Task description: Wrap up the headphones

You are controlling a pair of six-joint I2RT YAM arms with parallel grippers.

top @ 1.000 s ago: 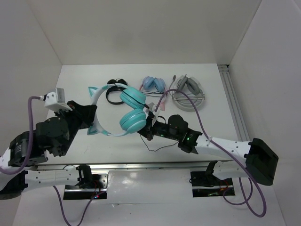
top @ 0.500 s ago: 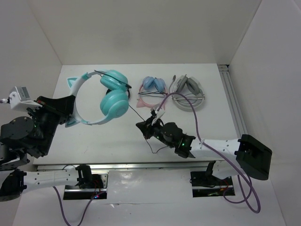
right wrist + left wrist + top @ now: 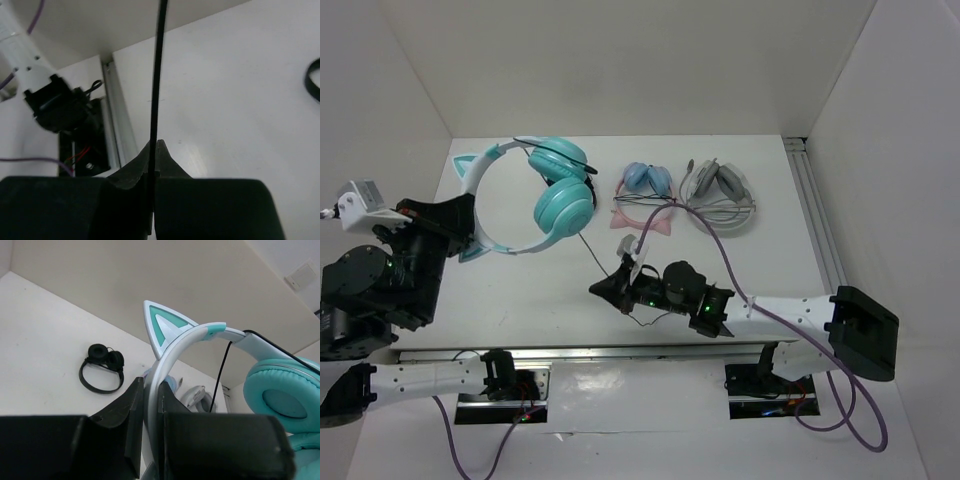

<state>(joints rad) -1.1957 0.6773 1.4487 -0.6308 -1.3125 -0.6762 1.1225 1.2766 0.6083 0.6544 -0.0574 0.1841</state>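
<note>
The headphones, with teal ear cups [image 3: 563, 205] and a white headband [image 3: 485, 195] with cat ears, hang in the air over the table's left side. My left gripper [image 3: 460, 225] is shut on the headband; in the left wrist view the band [image 3: 170, 355] runs up from between the jaws [image 3: 151, 405] to a cat ear [image 3: 162, 322] and a cup [image 3: 285, 400]. The thin black cable [image 3: 588, 243] runs from the cups down to my right gripper [image 3: 605, 290], which is shut on it. In the right wrist view the cable [image 3: 159, 75] rises straight from the closed jaws [image 3: 154, 147].
A light-blue pair with a pink cat-ear band [image 3: 645, 190] and a grey-white pair [image 3: 720, 195] lie at the back. A small all-black pair [image 3: 102, 372] lies on the table behind the lifted headphones. An aluminium rail [image 3: 815, 220] runs along the right edge.
The left gripper lifted the teal headphones higher and to the left. The right gripper slid left and nearer along the cable, which now stretches between them.
</note>
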